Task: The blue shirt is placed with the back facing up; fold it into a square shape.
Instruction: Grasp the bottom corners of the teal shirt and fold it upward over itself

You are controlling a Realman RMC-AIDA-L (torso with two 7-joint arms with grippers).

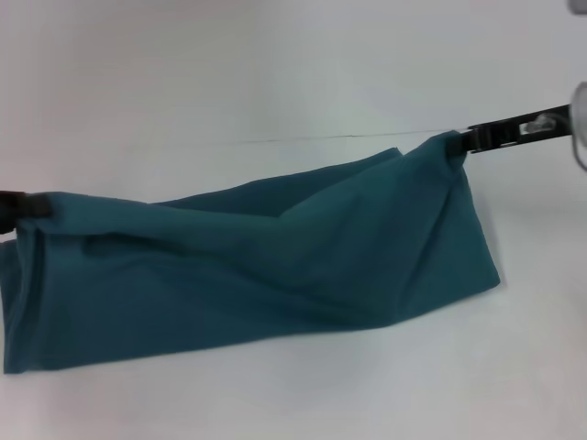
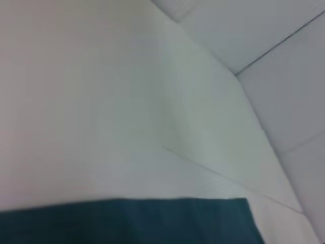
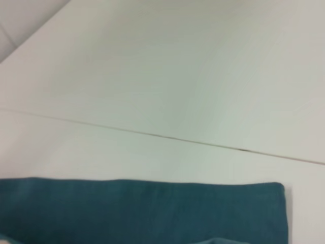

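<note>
The blue shirt (image 1: 266, 266) is folded into a long teal band stretched across the white table (image 1: 275, 73) in the head view. Its two upper corners are lifted and the cloth sags between them. My left gripper (image 1: 37, 207) pinches the corner at the far left edge. My right gripper (image 1: 459, 143) holds the other corner at the upper right, its black fingers closed on the cloth. The lower part of the band rests on the table. A strip of the blue shirt (image 2: 127, 221) shows in the left wrist view, and a strip of the blue shirt (image 3: 142, 211) in the right wrist view.
The white table surface has a thin seam line (image 1: 339, 137) running across behind the shirt. The table's edge (image 2: 254, 117) and a tiled floor beyond show in the left wrist view.
</note>
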